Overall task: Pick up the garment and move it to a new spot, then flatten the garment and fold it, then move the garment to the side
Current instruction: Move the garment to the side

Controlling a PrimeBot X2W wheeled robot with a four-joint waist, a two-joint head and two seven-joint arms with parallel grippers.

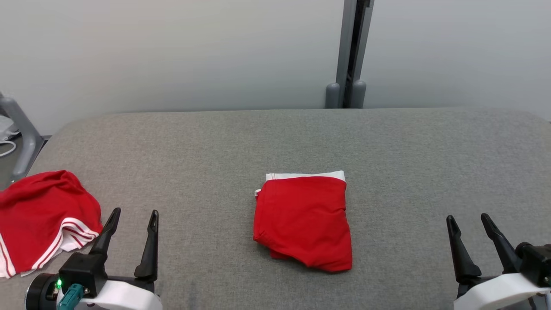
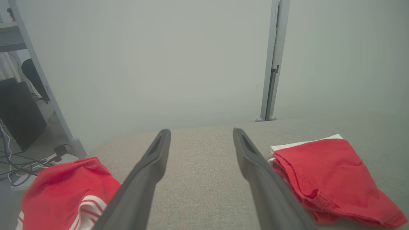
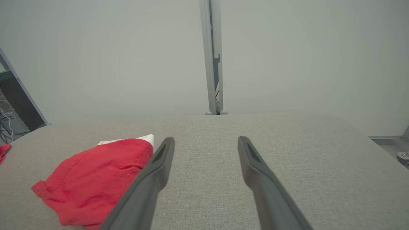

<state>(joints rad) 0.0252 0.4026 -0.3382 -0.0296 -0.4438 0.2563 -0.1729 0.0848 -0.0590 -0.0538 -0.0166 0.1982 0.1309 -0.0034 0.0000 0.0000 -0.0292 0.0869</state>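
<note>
- The left hand (image 1: 135,213) and the right hand (image 1: 467,216) are seen at the near edge of the desk (image 1: 206,142), each with fingers spread wide and nothing held.
- The garment (image 1: 303,221) is found at the middle of the desk, between the hands and well apart from both. It is folded into a compact red block, with a white band along its far edge.
- A striped garment (image 1: 41,215) is seen crumpled at the desk's left end, just beside the left hand (its part in the task cannot be told).
- Folding is judged done, and the move to the side is judged the step in hand.
- For the next move, one hand would need to be brought over the garment and closed across all its layers, so that the fold is not shaken open.
</note>
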